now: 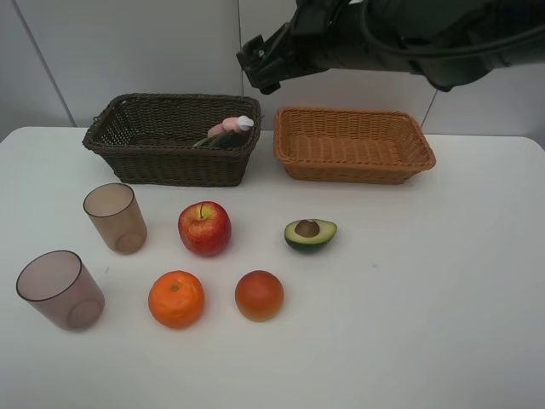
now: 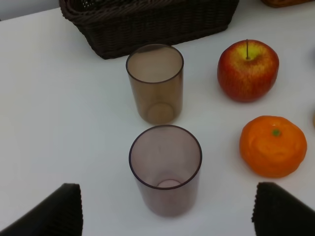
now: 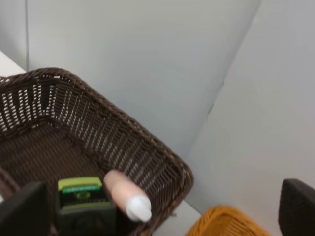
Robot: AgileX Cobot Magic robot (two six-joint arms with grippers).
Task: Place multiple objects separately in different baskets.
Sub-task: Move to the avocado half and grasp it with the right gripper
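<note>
Two translucent brownish cups (image 1: 115, 217) (image 1: 60, 290) stand at the left. A red apple (image 1: 204, 228), an orange (image 1: 176, 299), an orange-red round fruit (image 1: 259, 295) and a halved avocado (image 1: 310, 233) lie mid-table. The pink spray bottle (image 1: 230, 128) and the dark box with a green top lie in the dark brown basket (image 1: 170, 162). The light tan basket (image 1: 353, 158) holds nothing. My right gripper (image 1: 260, 64) is open and empty, high above the dark basket's right end. My left gripper (image 2: 167, 214) is open, above and well back from the nearer cup (image 2: 166, 169).
The white table (image 1: 426, 298) ends at a grey wall behind the baskets. The right arm's dark body (image 1: 409, 34) spans the top right of the exterior view. The left arm does not show there.
</note>
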